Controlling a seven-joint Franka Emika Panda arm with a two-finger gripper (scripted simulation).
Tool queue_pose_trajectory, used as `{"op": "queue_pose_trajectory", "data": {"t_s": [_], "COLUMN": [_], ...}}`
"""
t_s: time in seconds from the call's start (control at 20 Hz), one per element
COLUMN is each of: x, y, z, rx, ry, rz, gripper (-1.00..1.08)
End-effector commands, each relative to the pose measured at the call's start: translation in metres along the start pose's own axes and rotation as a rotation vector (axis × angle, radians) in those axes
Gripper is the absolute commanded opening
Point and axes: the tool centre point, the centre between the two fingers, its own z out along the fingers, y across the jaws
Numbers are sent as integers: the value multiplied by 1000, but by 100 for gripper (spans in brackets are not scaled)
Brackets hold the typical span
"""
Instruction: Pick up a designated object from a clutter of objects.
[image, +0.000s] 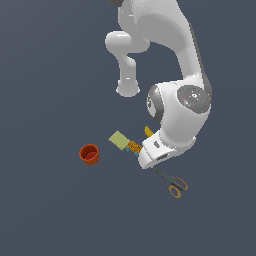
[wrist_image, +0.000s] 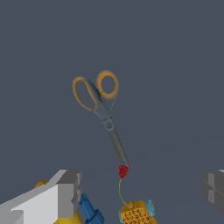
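Gripper (wrist_image: 140, 192): jaws spread wide apart and empty, the two grey fingers (wrist_image: 70, 192) seen at either side of the wrist view, nothing between them but bare floor and small clutter. Directly under the wrist: orange patterned block (wrist_image: 138, 214) with a pale blue end, a blue piece (wrist_image: 89, 210), and a tiny red bit (wrist_image: 123, 171) on a thin stalk, touching or just beside the blade tips. Scissors (wrist_image: 103, 109): closed, lying flat on the dark grey surface (image: 50, 210), no edge or corner of which is in view; thin dark blades point back toward the gripper, the two orange-tan ring handles lie at the far end. Long axis runs outward from the claw, so the pivot sits beyond the fingers, not between them; the approach likely calls for a shift along that axis. Further out, exterior view: yellow banana (image: 148, 131) partly hidden behind the arm, pale green sponge (image: 118, 140), red-orange cup (image: 89, 154) standing apart toward that view's left.
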Motion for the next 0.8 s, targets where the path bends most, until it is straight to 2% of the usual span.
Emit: {"op": "queue_pose_trajectory", "data": {"t_s": [0.0, 0.4, 0.75], "x": [9, 22, 25], "y": [-9, -30, -37], "z": [24, 77, 95], "rx": [1, 8, 11], "ry": [-2, -7, -8], "rz": [-46, -144, -175], "gripper": [100, 100, 100]}}
